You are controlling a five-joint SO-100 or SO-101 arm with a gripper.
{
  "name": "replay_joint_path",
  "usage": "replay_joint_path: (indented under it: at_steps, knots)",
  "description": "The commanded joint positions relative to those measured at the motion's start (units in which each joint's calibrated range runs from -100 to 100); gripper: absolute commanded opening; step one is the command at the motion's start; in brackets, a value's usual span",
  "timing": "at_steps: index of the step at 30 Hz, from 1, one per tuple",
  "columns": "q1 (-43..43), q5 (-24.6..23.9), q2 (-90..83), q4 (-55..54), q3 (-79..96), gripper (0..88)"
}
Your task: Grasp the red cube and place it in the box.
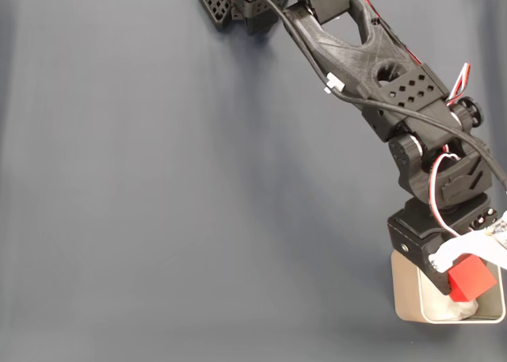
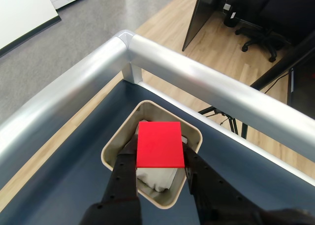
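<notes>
The red cube [image 1: 472, 276] [image 2: 160, 144] hangs over the box [image 1: 406, 292] [image 2: 114, 147], held between my black fingers [image 2: 124, 172]. My gripper [image 1: 467, 273] [image 2: 158, 158] is shut on the cube, directly above the beige box at the lower right of the fixed view. White crumpled paper [image 2: 155, 177] lines the box under the cube. In the wrist view the cube covers the middle of the box opening.
The dark blue table mat [image 1: 198, 188] spreads left of the arm. A silver metal rail [image 2: 206, 82] frames the table corner just beyond the box. The box stands close to the table's lower right edge in the fixed view.
</notes>
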Motion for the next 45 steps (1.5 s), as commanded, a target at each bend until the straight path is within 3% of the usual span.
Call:
replay_joint_path:
  at_steps: [1,6,14,45]
  knots:
    - [0.8,-0.7,-0.6,-1.2,-3.3,0.9]
    - [0.8,-1.7,-0.7,-1.3,-3.1,20.2]
    - [1.0,-2.5,-0.8,-2.0,-2.8,35.2]
    - [1.3,-1.4,-0.9,-2.6,-2.2,40.1]
